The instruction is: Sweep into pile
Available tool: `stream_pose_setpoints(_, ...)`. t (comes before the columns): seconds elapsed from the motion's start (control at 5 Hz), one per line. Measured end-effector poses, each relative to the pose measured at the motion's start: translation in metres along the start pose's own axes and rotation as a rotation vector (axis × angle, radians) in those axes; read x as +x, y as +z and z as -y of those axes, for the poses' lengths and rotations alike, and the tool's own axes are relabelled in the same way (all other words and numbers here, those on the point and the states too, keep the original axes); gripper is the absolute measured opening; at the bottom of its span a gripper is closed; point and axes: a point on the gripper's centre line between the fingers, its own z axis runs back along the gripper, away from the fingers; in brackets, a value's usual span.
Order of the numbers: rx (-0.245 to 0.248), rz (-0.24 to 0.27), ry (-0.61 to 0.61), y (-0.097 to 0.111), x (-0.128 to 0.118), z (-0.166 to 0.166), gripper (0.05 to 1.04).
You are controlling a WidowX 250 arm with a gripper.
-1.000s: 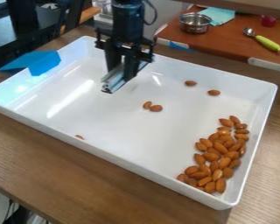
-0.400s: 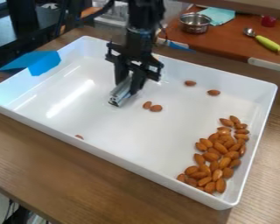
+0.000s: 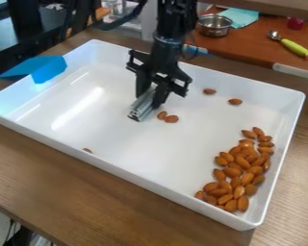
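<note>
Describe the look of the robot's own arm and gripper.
The arm is black and slim, with a dark, cable-like strand curving off toward the picture's upper left. The gripper is black too, angular, with two fingers and blocky parts jutting out at its sides.

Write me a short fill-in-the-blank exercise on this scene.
The tray's color is ____.
Right beside the bar in the gripper lie ____ almonds.
The pile lies toward the picture's ____ side of the tray.

Missing words: white; two; right.
</note>
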Motion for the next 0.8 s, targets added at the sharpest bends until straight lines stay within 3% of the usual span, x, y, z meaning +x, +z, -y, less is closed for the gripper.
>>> stream_pose_setpoints(0.4,-0.048,-0.04,-0.026,0.009,0.0,0.046,0.38)
stream_pose_setpoints(0.8,-0.05,-0.043,-0.023,0.011,0.004,0.069,0.38)
